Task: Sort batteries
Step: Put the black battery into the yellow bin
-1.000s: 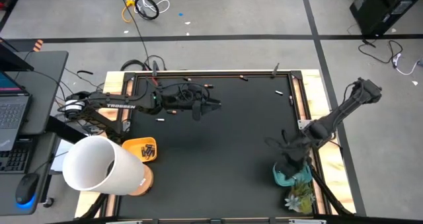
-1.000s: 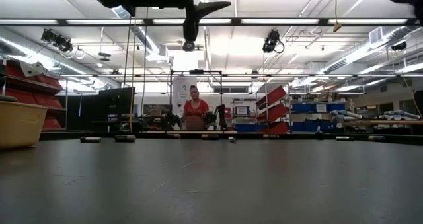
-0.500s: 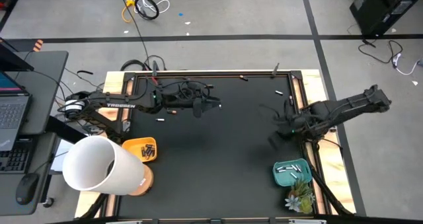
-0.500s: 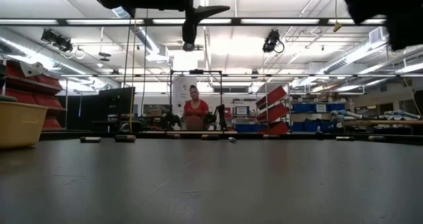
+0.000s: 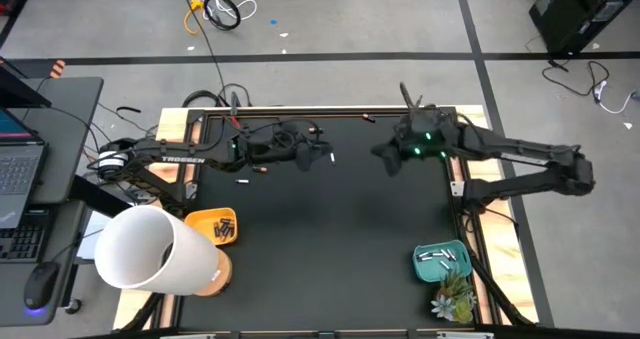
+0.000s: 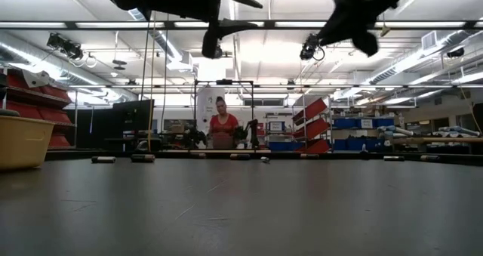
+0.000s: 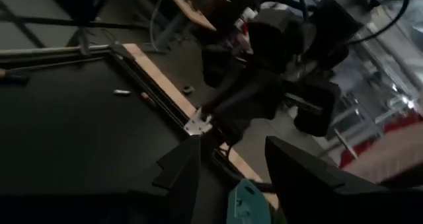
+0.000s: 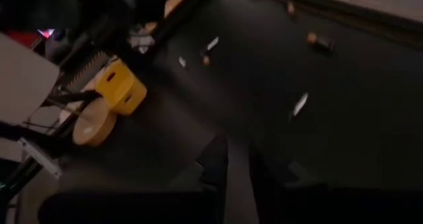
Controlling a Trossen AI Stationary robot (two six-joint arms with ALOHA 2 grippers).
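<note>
Loose batteries lie on the black mat [image 5: 330, 239], toward its far side: a white one [image 8: 301, 104], a dark copper-ended one [image 8: 319, 42], and another white one [image 5: 243, 181]. A yellow bin [image 5: 215, 226] at the near left holds dark batteries. A teal bin [image 5: 440, 262] at the near right holds white ones. My left gripper [image 7: 234, 174] hangs level above the far middle of the mat, open and empty. My right gripper [image 8: 238, 171] hovers just right of it, tilted down. Its fingers stand a narrow gap apart with nothing between them.
A big white cylinder [image 5: 150, 249] and a tape roll [image 8: 92, 121] stand by the yellow bin. A small plant [image 5: 455, 299] sits near the teal bin. Cables [image 5: 265, 139] loop over the left arm. A wooden frame [image 5: 470, 139] rims the mat. A person [image 6: 223, 128] stands far behind the table.
My right gripper has left the spot over the teal bin. It has swung up and toward the far edge and the middle of the table, rolling as it went, and now faces my left gripper. My left gripper has stayed in place and turned a little at the wrist.
</note>
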